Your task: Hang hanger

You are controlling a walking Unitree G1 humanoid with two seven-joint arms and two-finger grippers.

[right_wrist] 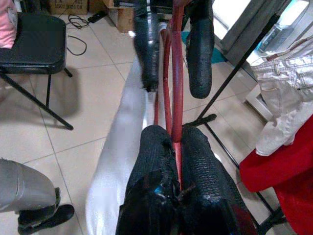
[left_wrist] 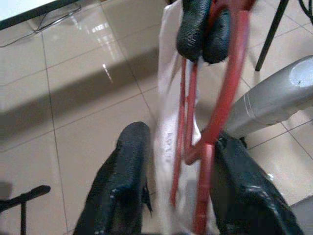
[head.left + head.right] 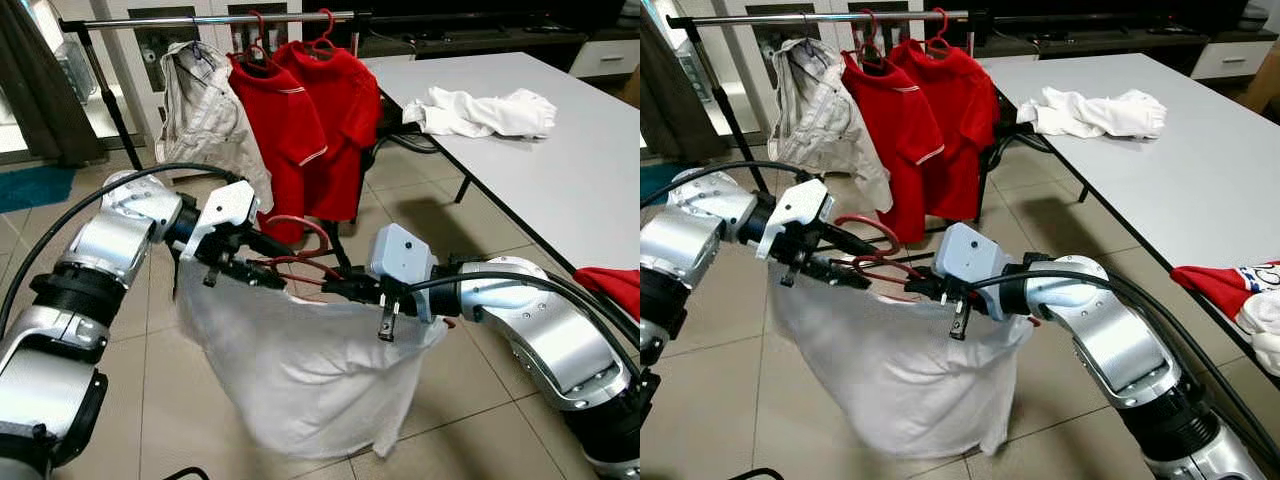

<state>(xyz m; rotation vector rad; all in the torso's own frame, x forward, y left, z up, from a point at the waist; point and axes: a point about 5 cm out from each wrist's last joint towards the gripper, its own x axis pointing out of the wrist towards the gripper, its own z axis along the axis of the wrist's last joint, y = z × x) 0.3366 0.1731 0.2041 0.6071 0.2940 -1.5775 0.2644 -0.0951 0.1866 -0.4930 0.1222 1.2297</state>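
Red hanger (image 3: 300, 262) carrying a white garment (image 3: 300, 370), hanging in the air in front of and below the clothes rail (image 3: 200, 20), well apart from it. Right gripper (image 1: 177, 142) is pinching the hanger's red bar tight between closed fingers. Left gripper (image 2: 178, 161) is standing wide, its fingers (image 2: 122, 186) straddling the hanger and cloth.

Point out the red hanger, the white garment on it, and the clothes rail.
red hanger (image 3: 300, 228), left eye view, top of its loop.
white garment (image 3: 300, 380), left eye view, middle of the cloth.
clothes rail (image 3: 150, 21), left eye view, bare bar.
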